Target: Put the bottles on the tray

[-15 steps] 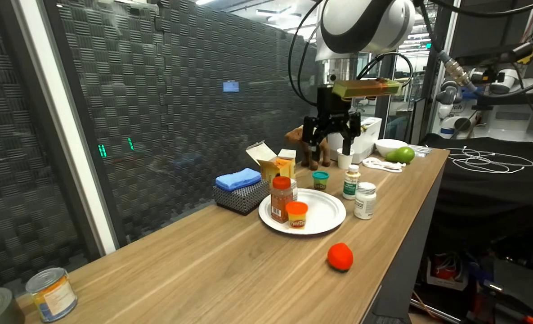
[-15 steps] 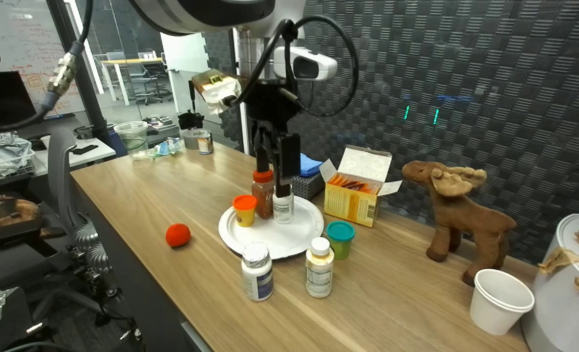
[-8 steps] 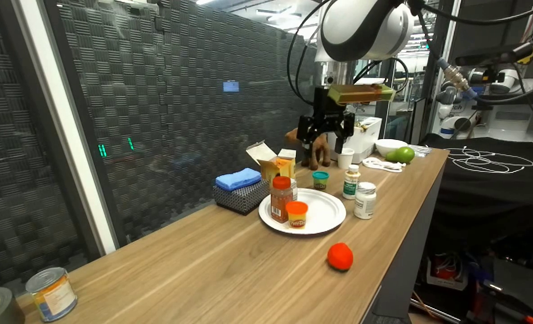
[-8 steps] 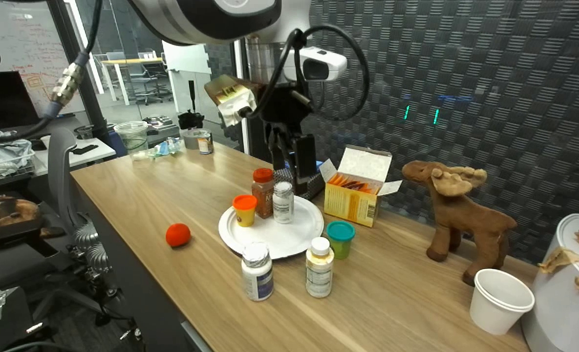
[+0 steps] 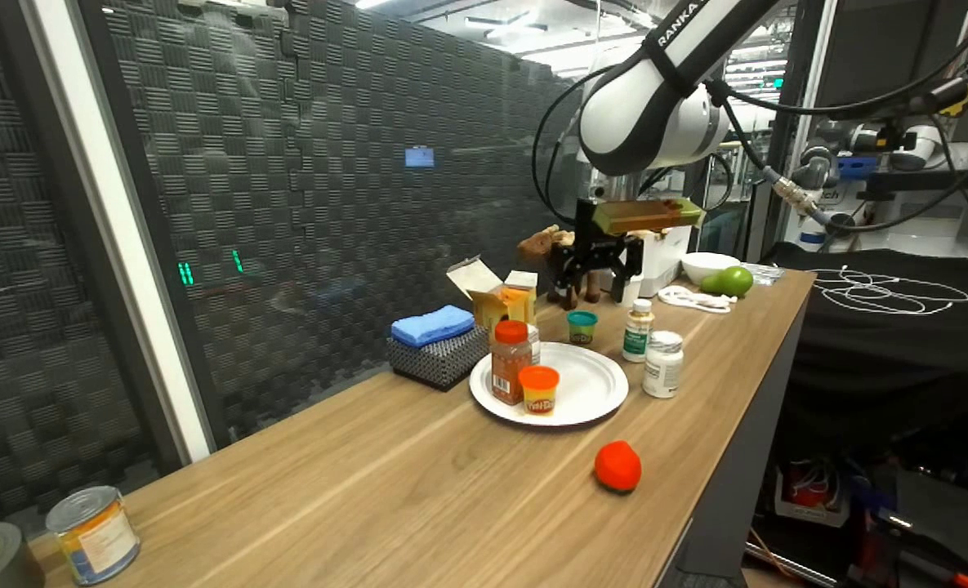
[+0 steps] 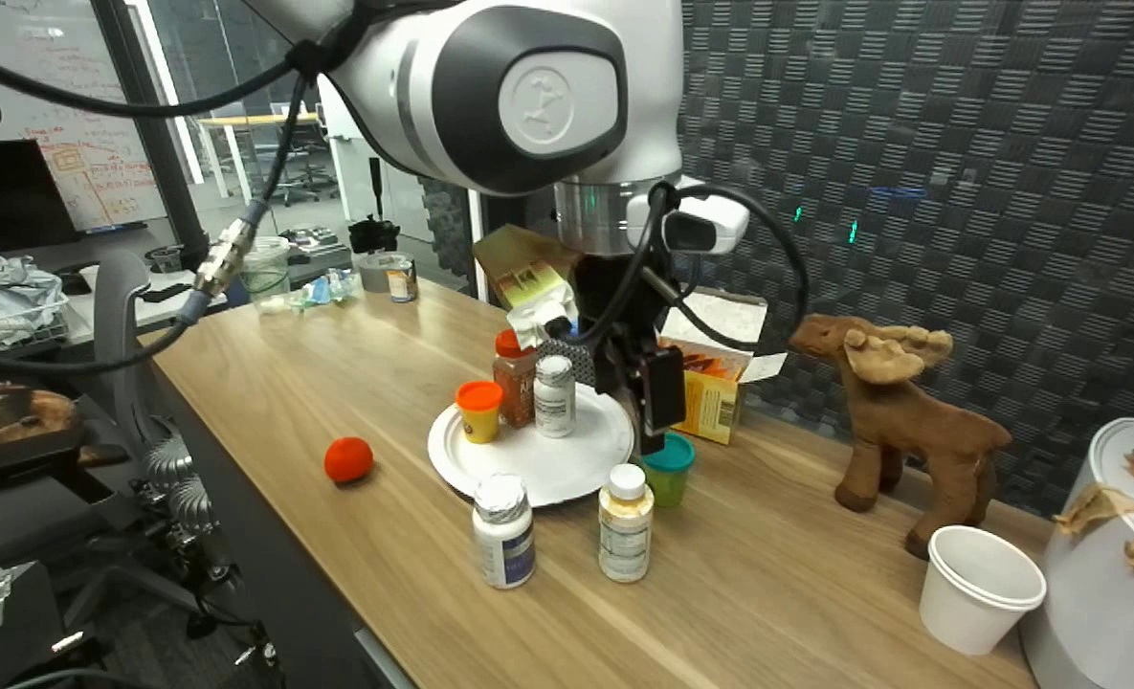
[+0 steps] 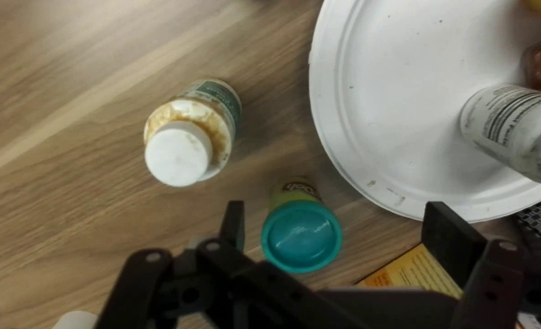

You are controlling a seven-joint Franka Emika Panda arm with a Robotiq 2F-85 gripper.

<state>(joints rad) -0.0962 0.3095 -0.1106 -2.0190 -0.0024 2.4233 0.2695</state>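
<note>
While the jaws stand wide apart in the wrist view — gripping nothing — a teal-lidded tub [image 7: 301, 236] shows between them. In an exterior view, the plate [image 6: 567, 469], beside and below the jaws, bears 2 bottles [image 6: 515, 394] and an orange-lidded tub [image 6: 479, 413].

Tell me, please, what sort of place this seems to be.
Probably a robotics lab: a robot arm over a wood-topped counter, what looks like another arm in the background, and a written-on whiteboard.
</note>
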